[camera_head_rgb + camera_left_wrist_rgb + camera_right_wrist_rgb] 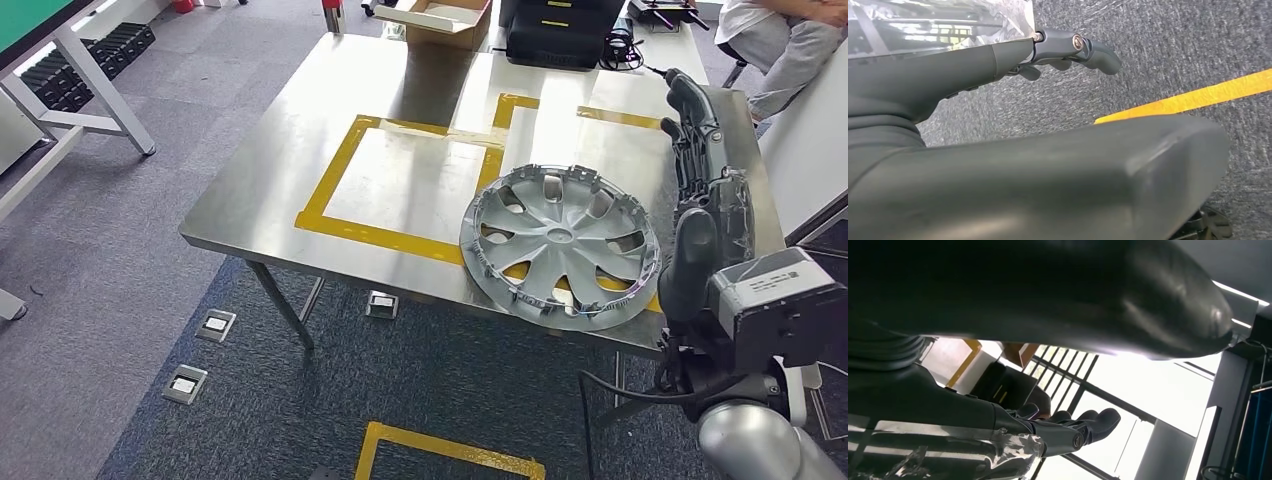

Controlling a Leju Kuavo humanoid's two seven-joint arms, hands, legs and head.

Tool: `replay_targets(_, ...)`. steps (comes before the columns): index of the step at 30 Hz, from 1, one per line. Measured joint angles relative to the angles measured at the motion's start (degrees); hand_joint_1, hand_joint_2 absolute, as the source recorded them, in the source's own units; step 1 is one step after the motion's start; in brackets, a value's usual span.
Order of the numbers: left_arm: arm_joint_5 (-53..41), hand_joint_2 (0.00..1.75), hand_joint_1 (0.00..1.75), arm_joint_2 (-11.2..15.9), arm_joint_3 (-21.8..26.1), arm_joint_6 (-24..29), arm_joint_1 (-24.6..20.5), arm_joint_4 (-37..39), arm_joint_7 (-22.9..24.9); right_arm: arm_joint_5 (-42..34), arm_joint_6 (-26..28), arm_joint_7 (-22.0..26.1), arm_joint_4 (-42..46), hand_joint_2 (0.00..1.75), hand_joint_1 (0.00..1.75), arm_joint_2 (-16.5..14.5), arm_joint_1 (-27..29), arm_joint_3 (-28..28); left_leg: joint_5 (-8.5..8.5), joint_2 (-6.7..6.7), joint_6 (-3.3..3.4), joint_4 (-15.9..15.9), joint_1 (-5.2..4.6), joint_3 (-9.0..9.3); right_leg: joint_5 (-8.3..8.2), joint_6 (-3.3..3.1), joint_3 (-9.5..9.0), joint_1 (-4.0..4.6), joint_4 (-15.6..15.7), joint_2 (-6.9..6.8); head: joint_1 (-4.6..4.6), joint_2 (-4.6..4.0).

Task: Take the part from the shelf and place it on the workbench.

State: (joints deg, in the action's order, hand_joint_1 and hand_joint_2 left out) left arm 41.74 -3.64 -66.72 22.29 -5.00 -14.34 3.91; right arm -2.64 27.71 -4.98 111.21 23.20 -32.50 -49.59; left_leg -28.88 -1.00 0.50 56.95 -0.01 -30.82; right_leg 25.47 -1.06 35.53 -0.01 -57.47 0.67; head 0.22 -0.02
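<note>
The part, a silver wheel cover [560,245], lies flat on the steel workbench [330,150] near its front right edge, overlapping a yellow tape outline [330,190]. My right hand [700,190] stands just right of the wheel cover with its fingers stretched out and nothing in them. In the right wrist view the same hand [1063,432] has straight fingers and an empty palm. My left hand [1073,47] hangs over grey carpet, its fingers extended and holding nothing.
A cardboard box [440,20] and a black case [560,35] sit at the bench's far edge. A person [790,40] sits at the back right. A green-topped table [40,30] stands at the left. Floor outlet boxes [215,325] and yellow floor tape [450,450] lie in front.
</note>
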Motion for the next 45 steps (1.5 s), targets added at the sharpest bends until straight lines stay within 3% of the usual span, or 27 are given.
replay_targets(6, 0.22, 0.0, 0.0, 0.17, 0.2, 0.15, 0.0, 0.0, -0.25, 0.09, 0.04, 0.04, 0.43, 0.0, 0.0, 0.08, 1.0, 0.21, -0.11, 0.0, 0.45, 0.22, -0.29, -0.05, -0.15, 0.43, -0.03, -0.33, 0.06, 0.0, -0.01, 0.0)
replay_targets(10, 0.25, 0.0, 0.0, 0.21, 0.27, 0.25, -0.07, 0.0, -0.46, 0.1, 0.03, 0.06, 0.75, 0.0, 0.0, 0.14, 1.19, 0.45, 1.02, 0.17, 1.39, -0.57, -0.16, 0.15, 0.05, 1.36, 0.0, -0.53, -0.07, 0.0, 0.01, 0.0)
replay_targets(12, 0.25, 0.0, 0.0, 0.17, 0.28, 0.32, -0.12, 0.0, -0.52, 0.11, 0.03, 0.09, 0.93, 0.0, 0.0, 0.22, 1.26, 0.65, 1.64, 0.39, 1.75, -1.29, 0.23, 0.19, 3.07, 1.83, 1.51, -0.58, -3.91, -0.15, 0.14, 0.0)
replay_targets(14, 0.25, 0.0, 0.0, 0.16, 0.28, 0.33, -0.06, 0.0, -0.55, 0.1, 0.03, 0.08, 0.94, 0.0, 0.0, 0.29, 1.49, 0.7, 1.79, 0.51, 1.82, -1.27, 0.29, -0.09, 7.02, 2.25, 4.44, -0.79, -11.46, -0.27, 0.25, 0.0)
replay_targets(15, 0.25, 0.0, 0.0, 0.15, 0.28, 0.33, -0.02, 0.0, -0.55, 0.1, 0.03, 0.07, 0.94, 0.0, 0.0, 0.33, 1.65, 0.7, 1.83, 0.57, 1.79, -1.17, 0.33, -0.24, 8.04, 2.43, 5.49, -0.91, -14.43, -0.29, 0.26, 0.0)
replay_targets(16, 0.25, 0.0, 0.0, 0.15, 0.28, 0.33, 0.0, 0.0, -0.55, 0.1, 0.03, 0.07, 0.94, 0.0, 0.0, 0.35, 1.76, 0.7, 1.87, 0.61, 1.73, -1.02, 0.39, -0.39, 7.95, 2.59, 5.62, -1.03, -15.47, -0.32, 0.26, 0.0)
replay_targets(17, 0.25, 0.0, 0.0, 0.14, 0.28, 0.32, 0.0, 0.0, -0.55, 0.1, 0.03, 0.06, 0.94, 0.0, 0.0, 0.36, 1.82, 0.71, 1.86, 0.63, 1.63, -0.8, 0.48, -0.54, 6.75, 2.71, 4.58, -1.15, -14.13, -0.35, 0.26, 0.0)
replay_targets(19, 0.25, 0.0, 0.0, 0.09, 0.28, 0.32, -0.03, 0.0, -0.57, 0.1, 0.03, 0.06, 0.94, 0.0, 0.0, 0.37, 1.84, 0.75, 1.69, 0.62, 1.21, -0.21, 0.65, -0.83, 3.61, 2.87, 0.15, -1.35, -6.72, -0.46, 0.31, 0.0)
replay_targets(21, 0.25, 0.0, 0.0, 0.03, 0.28, 0.33, -0.07, 0.0, -0.6, 0.1, 0.0, 0.04, 0.98, 0.0, 0.0, 0.37, 1.85, 0.8, 1.64, 0.57, 0.48, 0.31, 0.61, -1.2, 2.27, 2.51, -2.94, -1.22, -1.25, -0.38, 0.4, 0.0)
replay_targets(25, 0.39, 0.0, 0.0, 0.03, 0.28, 0.34, -0.06, 0.0, -0.61, 0.09, -0.13, -0.01, 1.14, 0.0, 0.0, 0.39, 1.87, 0.87, 1.48, 0.56, -0.96, 0.88, 0.71, -1.8, 1.83, 0.63, -2.72, -1.06, -0.2, -0.3, 0.37, 0.0)
replay_targets(27, 0.6, 0.0, 0.0, 0.04, 0.28, 0.36, -0.06, 0.0, -0.57, 0.09, -0.22, -0.1, 1.21, 0.0, 0.0, 0.4, 1.91, 0.89, -1.81, 0.64, -1.51, 4.27, 0.83, -3.07, 1.18, -0.36, -2.26, -1.18, 0.09, -0.5, 0.05, 0.0)
replay_targets(29, 0.75, 0.0, 0.0, 0.04, 0.28, 0.37, -0.06, 0.0, -0.47, 0.09, -0.27, -0.2, 1.25, 0.0, 0.0, 0.42, 2.07, 0.89, -6.49, 0.68, -1.85, 11.37, 0.88, -5.26, 0.6, -0.9, -1.52, -1.03, 0.06, -0.63, -0.32, 0.0)
replay_targets(30, 0.76, 0.0, 0.0, 0.04, 0.28, 0.37, -0.05, 0.0, -0.43, 0.09, -0.28, -0.26, 1.25, 0.0, 0.0, 0.43, 2.21, 0.88, -7.9, 0.68, -1.91, 14.45, 0.89, -5.92, 0.3, -1.0, -1.05, -0.92, -0.04, -0.65, -0.42, 0.0)
replay_targets(31, 0.77, 0.0, 0.0, 0.04, 0.28, 0.38, -0.06, 0.0, -0.42, 0.1, -0.28, -0.3, 1.25, 0.0, 0.0, 0.43, 2.33, 0.87, -8.27, 0.68, -1.88, 15.93, 0.88, -5.88, -0.01, -1.03, -0.52, -0.82, -0.18, -0.66, -0.48, 0.0)
replay_targets(32, 0.76, 0.0, 0.0, 0.04, 0.28, 0.39, -0.06, 0.0, -0.42, 0.11, -0.26, -0.35, 1.25, 0.0, 0.0, 0.44, 2.44, 0.87, -7.59, 0.68, -1.74, 15.32, 0.87, -4.89, -0.3, -1.01, 0.01, -0.72, -0.35, -0.64, -0.55, 0.0)
replay_targets(33, 0.73, 0.0, 0.0, 0.05, 0.28, 0.41, -0.08, 0.0, -0.42, 0.18, -0.16, -0.46, 1.25, 0.0, 0.0, 0.45, 2.52, 0.91, -6.09, 0.68, -1.49, 12.57, 0.86, -2.92, -0.59, -0.95, 0.5, -0.64, -0.54, -0.61, -0.62, 0.0)
replay_targets(36, -0.41, 0.0, 0.0, 0.08, 0.21, 0.16, -0.34, -0.01, -0.03, 0.69, 0.94, -1.26, 1.62, 0.0, 0.0, 0.94, 3.13, 1.45, -3.15, 0.63, -0.48, 1.7, 0.52, 3.7, -1.58, -0.32, 1.57, -0.45, -0.86, -0.59, -0.8, 0.0)
replay_targets(38, -1.95, 0.0, 0.0, 0.04, -0.07, -0.44, -0.7, -0.02, 1.07, 0.99, 1.92, -1.98, 2.42, 0.0, 0.0, 2.02, 4.26, 2.29, -2.81, 0.54, 0.04, -0.21, 0.13, 4.53, -2.52, 0.46, 1.85, -0.49, -0.61, -0.75, -0.88, 0.0)
replay_targets(40, -2.99, 0.0, 0.0, -0.07, -0.32, -0.81, -1.11, -0.05, 2.17, 1.12, 2.54, -2.43, 3.49, 0.0, 0.0, 3.61, 5.88, 3.44, -1.64, 0.59, 0.73, -0.6, 0.16, 3.72, -2.76, 1.29, 2.06, -0.67, -0.36, -0.83, -0.91, 0.0)
replay_targets(41, -3.2, 0.0, 0.0, -0.12, -0.38, -0.83, -1.37, -0.07, 2.49, 1.14, 2.69, -2.58, 3.99, 0.0, 0.0, 4.39, 6.6, 4.02, -0.97, 0.69, 1.13, -0.82, 0.27, 3.23, -1.61, 1.61, 2.43, -0.72, -1.04, -0.77, -0.73, 0.0)
replay_targets(42, -3.27, 0.0, 0.0, -0.17, -0.42, -0.8, -1.63, -0.08, 2.66, 1.15, 2.74, -2.68, 4.39, 0.0, 0.0, 5.03, 7.17, 4.55, -0.28, 0.83, 1.47, -1.0, 0.38, 2.61, 0.54, 1.87, 3.1, -0.76, -2.8, -0.7, -0.49, 0.0)
replay_targets(44, -3.13, 0.0, 0.0, -0.24, -0.5, -0.72, -2.01, -0.14, 2.73, 1.19, 2.51, -2.85, 4.89, 0.0, 0.0, 5.75, 7.88, 5.28, 0.85, 1.09, 1.9, -0.91, 0.3, 1.21, 6.08, 2.22, 4.88, -0.8, -9.34, -0.61, 0.06, 0.0)
replay_targets(45, -3.02, 0.0, 0.0, -0.26, -0.53, -0.69, -2.06, -0.16, 2.7, 1.22, 2.28, -2.9, 5.01, 0.0, 0.0, 5.93, 8.09, 5.46, 1.41, 1.2, 1.97, -0.82, 0.23, 0.41, 7.83, 2.36, 5.57, -0.82, -12.86, -0.6, 0.22, 0.0)
